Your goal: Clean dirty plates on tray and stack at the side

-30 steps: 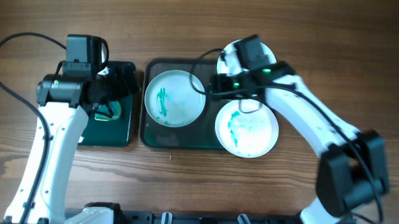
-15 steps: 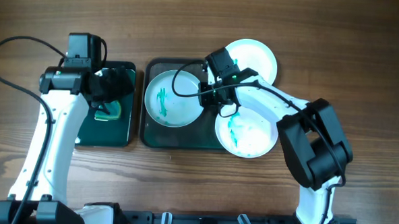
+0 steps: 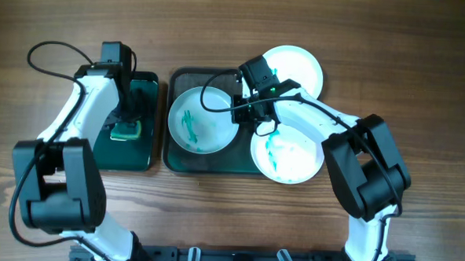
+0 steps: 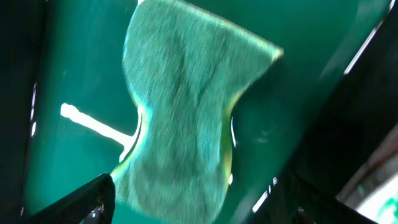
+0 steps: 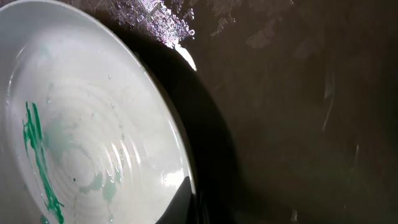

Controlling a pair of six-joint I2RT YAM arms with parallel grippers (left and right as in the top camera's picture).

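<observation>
From overhead, a dark tray [image 3: 173, 155] sat mid-table on the wooden table [image 3: 425, 44]. A dirty plate [image 3: 204, 119] with green smears lay in the tray's left half. A second dirty plate [image 3: 288, 153] overhung the tray's right edge. A third dirty plate [image 3: 296, 66] rested on the wood just beyond the tray's far right corner. The right gripper [image 3: 240, 111] was at the right rim of the first plate. To the left, beside the dark tray, a green tray [image 3: 141, 154] carried a sponge [image 3: 127, 129], with the left gripper [image 3: 131, 112] directly above it.

In the left wrist view, the sponge lay flat on the green tray. The 2 fingers [image 4: 81, 202] stood spread wide at the lower corners, gripping nothing.

In the right wrist view, the smeared plate filled the left side on the wet dark tray. Only 1 finger [image 5: 183, 198] showed, at the plate's rim, so I cannot tell how far this pincer was closed.
</observation>
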